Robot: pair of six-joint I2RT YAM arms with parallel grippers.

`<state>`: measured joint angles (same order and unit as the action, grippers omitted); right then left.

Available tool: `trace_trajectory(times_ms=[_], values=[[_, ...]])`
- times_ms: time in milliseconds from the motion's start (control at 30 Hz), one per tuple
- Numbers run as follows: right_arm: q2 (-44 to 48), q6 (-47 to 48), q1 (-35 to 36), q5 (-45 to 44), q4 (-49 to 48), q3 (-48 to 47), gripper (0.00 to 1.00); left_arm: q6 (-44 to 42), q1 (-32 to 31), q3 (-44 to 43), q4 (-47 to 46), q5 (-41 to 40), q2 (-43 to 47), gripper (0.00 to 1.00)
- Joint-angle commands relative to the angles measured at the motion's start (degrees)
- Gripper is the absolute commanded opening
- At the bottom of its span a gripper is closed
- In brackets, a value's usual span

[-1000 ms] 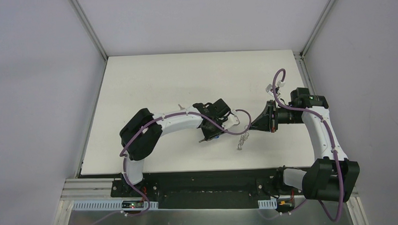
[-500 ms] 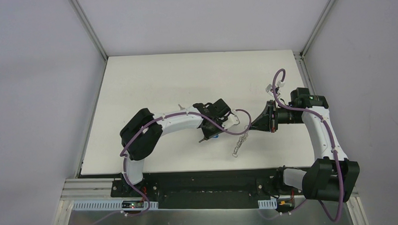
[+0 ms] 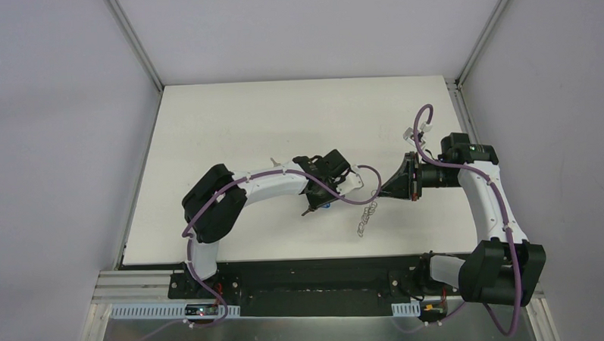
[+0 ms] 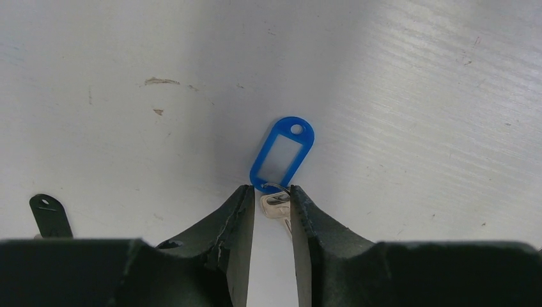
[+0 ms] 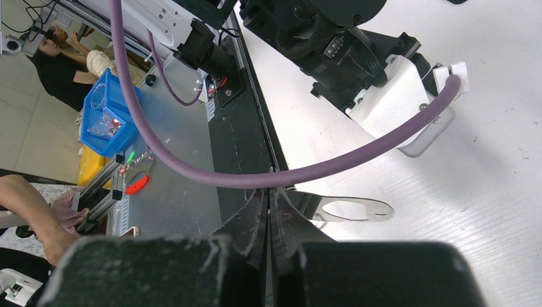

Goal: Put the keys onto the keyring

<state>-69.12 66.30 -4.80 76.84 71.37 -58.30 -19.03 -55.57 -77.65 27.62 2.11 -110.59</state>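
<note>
On the white table lies the key with the blue oval tag [image 4: 282, 153], its metal head [image 4: 276, 206] between the fingers of my left gripper [image 4: 271, 190]. The jaws stand narrowly open on either side of it; the head touches the right finger. The black-headed key [image 4: 48, 214] lies to the left. From above, the left gripper [image 3: 319, 204] points down at the table's middle. My right gripper [image 5: 269, 192] is shut on the keyring, whose silvery loop [image 5: 355, 209] sticks out beside the fingers. Its row of clips [image 3: 366, 217] dangles below the right gripper [image 3: 381, 192].
The left arm's purple cable [image 5: 287, 176] and its wrist housing [image 5: 345, 57] hang close in front of the right gripper. The black base rail [image 3: 310, 280] runs along the table's near edge. A blue bin [image 5: 105, 115] stands beyond it.
The keyring's row of clips has swung out and back under the right gripper. Both arms have stayed almost in place.
</note>
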Motion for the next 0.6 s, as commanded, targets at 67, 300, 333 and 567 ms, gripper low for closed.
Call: trace_trajectory(times_ms=[67, 300, 333, 567], values=[[0.5, 2.0, -0.4, 2.0, 0.9, -1.1, 0.00, -0.7, -0.9, 1.4, -0.5, -1.8, 2.7, 0.29], [0.1, 2.1, -0.4, 2.0, 0.9, -1.1, 0.00, -0.6, -0.9, 2.2, -0.8, -2.3, 3.4, 0.31], [0.1, 2.1, -0.4, 2.0, 0.9, -1.1, 0.00, -0.5, -0.9, 2.1, -0.6, -2.2, 3.3, 0.32], [0.1, 2.2, -0.4, 2.0, 1.0, -1.0, 0.00, -0.7, -0.9, 2.0, -0.7, -1.5, 2.2, 0.38]])
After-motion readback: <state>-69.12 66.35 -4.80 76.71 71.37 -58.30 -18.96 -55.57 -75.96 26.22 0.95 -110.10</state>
